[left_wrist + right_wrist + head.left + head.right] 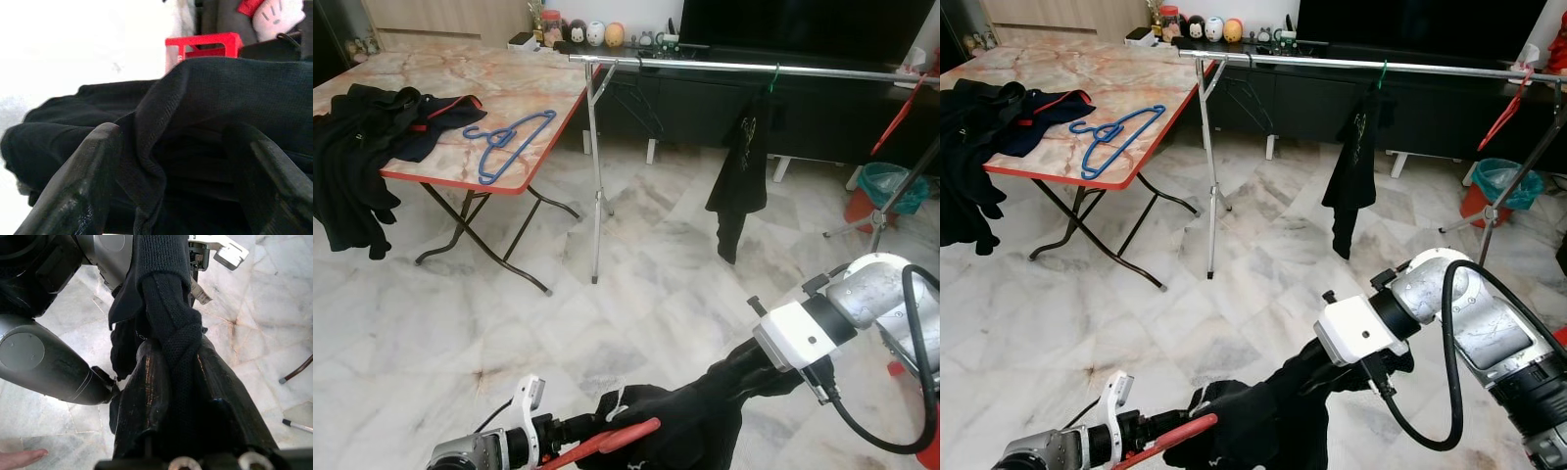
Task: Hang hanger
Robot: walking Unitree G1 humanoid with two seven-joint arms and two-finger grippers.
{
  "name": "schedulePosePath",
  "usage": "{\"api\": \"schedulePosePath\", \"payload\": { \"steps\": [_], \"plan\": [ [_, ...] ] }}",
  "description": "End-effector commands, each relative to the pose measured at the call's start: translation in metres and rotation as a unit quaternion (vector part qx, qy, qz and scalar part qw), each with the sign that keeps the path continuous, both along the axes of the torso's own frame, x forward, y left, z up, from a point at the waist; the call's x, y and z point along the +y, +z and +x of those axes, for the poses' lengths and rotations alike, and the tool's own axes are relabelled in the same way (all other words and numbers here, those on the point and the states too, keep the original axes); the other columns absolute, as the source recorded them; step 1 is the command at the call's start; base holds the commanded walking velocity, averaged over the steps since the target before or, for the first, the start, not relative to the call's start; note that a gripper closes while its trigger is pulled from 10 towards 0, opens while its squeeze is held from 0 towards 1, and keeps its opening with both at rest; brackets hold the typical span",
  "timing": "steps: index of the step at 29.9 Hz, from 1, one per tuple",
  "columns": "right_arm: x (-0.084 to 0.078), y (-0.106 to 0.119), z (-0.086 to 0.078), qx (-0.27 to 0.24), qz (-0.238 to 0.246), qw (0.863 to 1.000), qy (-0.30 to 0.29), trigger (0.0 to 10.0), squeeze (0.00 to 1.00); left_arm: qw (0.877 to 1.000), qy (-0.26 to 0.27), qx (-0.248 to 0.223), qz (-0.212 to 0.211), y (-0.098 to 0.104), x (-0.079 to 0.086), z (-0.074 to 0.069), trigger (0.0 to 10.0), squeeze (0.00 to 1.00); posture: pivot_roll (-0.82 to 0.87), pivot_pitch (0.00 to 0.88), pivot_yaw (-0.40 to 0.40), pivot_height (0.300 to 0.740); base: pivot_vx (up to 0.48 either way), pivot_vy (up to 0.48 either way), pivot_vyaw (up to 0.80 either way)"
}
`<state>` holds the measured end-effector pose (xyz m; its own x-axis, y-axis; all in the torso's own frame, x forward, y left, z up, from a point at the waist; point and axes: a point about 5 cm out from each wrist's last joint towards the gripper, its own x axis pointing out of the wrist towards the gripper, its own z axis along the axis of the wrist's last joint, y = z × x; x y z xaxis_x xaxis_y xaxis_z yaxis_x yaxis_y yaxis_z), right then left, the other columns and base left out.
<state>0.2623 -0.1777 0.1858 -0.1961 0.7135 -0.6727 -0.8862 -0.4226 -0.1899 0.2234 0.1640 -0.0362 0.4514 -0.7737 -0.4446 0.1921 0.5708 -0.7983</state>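
Low in front of me a black garment (695,416) hangs stretched between both grippers, with a red hanger (612,441) poking out of its left end. My left gripper (576,428) is open at that end; in the left wrist view its two fingers (88,171) flank a thick fold of the cloth (205,107). My right gripper (171,347) is shut on a twisted roll of the same garment, its tips buried in cloth in the eye views. The silver clothes rail (754,67) stands ahead, beyond the reach of both arms.
On the rail hang a black garment (741,176) and a red hanger (899,113). A folding marble-top table (524,83) at the left carries blue hangers (509,137) and dark clothes (362,127). A green bin (891,186) stands far right. A person's fingertip (19,459) is in the right wrist view.
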Motion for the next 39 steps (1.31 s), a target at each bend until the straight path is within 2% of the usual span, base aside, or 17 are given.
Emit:
{"api": "schedulePosePath", "payload": {
  "steps": [1,4,5,6,7,8,15,28,36,39],
  "plan": [
    [-0.002,0.013,0.006,-0.030,0.015,0.999,-0.016,10.0,0.00,1.000,-0.014,0.007,-0.006,-0.002,-0.001,-0.005,0.0,0.00,-0.07,0.013,-0.038,0.740,0.000,0.000,0.00],
    [-0.002,0.015,0.008,-0.036,0.016,0.999,-0.019,10.0,0.00,0.999,-0.026,0.017,0.031,-0.008,0.000,-0.011,0.0,0.00,-0.07,0.013,-0.037,0.740,0.000,0.000,0.00],
    [-0.002,0.015,0.008,-0.037,0.016,0.999,-0.019,10.0,0.00,0.999,-0.022,0.019,0.043,-0.010,0.001,-0.011,3.4,0.00,-0.07,0.013,-0.037,0.740,0.000,0.000,0.00],
    [-0.002,0.015,0.008,-0.037,0.016,0.999,-0.020,10.0,0.00,0.998,-0.019,0.022,0.050,-0.011,0.002,-0.012,9.5,0.00,-0.07,0.013,-0.037,0.740,0.000,0.000,0.00],
    [-0.003,0.016,0.009,-0.038,0.016,0.999,-0.020,10.0,0.00,0.998,-0.016,0.024,0.055,-0.011,0.003,-0.012,10.0,0.00,-0.07,0.013,-0.037,0.740,0.000,0.000,0.00],
    [-0.003,0.016,0.009,-0.039,0.016,0.999,-0.021,10.0,0.00,0.997,-0.011,0.031,0.070,-0.014,0.005,-0.014,10.0,0.00,-0.07,0.013,-0.037,0.740,0.000,0.000,0.00],
    [-0.004,0.016,0.009,-0.039,0.014,0.999,-0.024,10.0,0.00,0.996,-0.007,0.038,0.082,-0.017,0.007,-0.018,10.0,0.00,-0.07,0.012,-0.037,0.740,0.000,0.000,0.00],
    [-0.004,0.020,0.013,-0.054,0.018,0.998,-0.029,10.0,0.00,0.997,-0.024,0.049,0.048,-0.017,0.003,-0.023,10.0,0.00,-0.07,0.013,-0.037,0.740,0.000,0.000,0.00],
    [-0.003,0.023,0.019,-0.079,0.032,0.995,-0.044,10.0,0.00,0.997,-0.016,0.053,0.057,-0.022,0.007,-0.030,10.0,0.00,-0.07,0.013,-0.035,0.740,0.000,0.000,0.00],
    [-0.004,0.025,0.026,-0.115,0.041,0.990,-0.072,10.0,0.00,0.997,-0.009,0.055,0.060,-0.023,0.009,-0.032,10.0,0.00,-0.07,0.013,-0.035,0.740,0.000,0.000,0.00]
  ]
}}
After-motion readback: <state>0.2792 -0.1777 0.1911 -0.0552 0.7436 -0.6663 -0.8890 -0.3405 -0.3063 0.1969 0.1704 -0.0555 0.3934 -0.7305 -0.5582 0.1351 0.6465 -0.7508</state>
